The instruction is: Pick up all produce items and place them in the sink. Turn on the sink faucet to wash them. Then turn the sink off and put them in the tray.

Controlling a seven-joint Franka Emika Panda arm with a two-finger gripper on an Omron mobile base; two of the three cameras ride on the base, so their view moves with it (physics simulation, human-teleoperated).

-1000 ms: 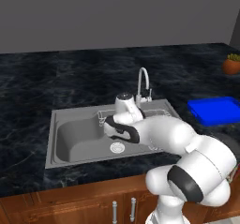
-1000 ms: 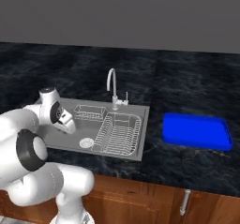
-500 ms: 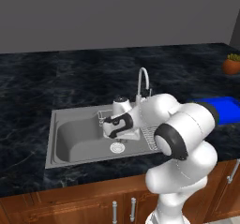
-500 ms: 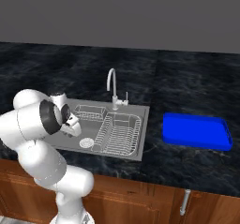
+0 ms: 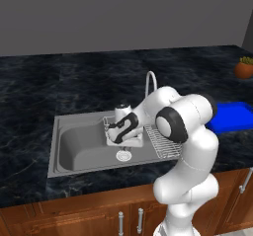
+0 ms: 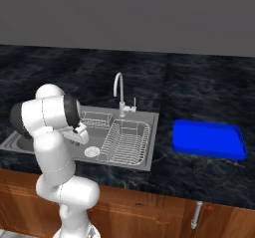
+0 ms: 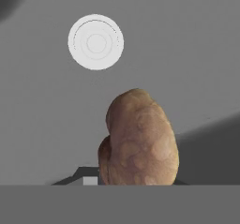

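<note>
We see the white arm folded low over the wide rectangular grey steel sink (image 5: pixel 74 153), with its hand and gripper (image 5: pixel 114 137) down inside the basin, just above the round pale drain (image 5: pixel 123 155). In the right base view the arm's elbow covers much of the basin; the hand (image 6: pixel 79 134) sits just left of the drain (image 6: pixel 91 152) and of the silver wire rack (image 6: pixel 127 142).

In the hand view we look down onto the grey sink floor (image 7: pixel 197 54). A lumpy dull-brown produce item (image 7: pixel 139 141) stands close before the camera, at the place where the finger tips would rise, and it hides them. The drain (image 7: pixel 96 41) lies apart from it, farther up the picture. We cannot tell whether the jaws are clenched on the brown lump or merely beside it, nor whether it rests on the sink floor.

The slim silver gooseneck faucet (image 6: pixel 119 93) rises at the back rim of the sink, behind the rack. A small wire basket (image 6: pixel 96 121) hangs at the rear of the basin. The flat bright-blue rectangular tray (image 6: pixel 209 139) lies on the dark marbled counter (image 6: pixel 199 92), well apart to the right of the sink. A small orange pot with green leaves (image 5: pixel 244 68) stands at the far right of the counter.
</note>
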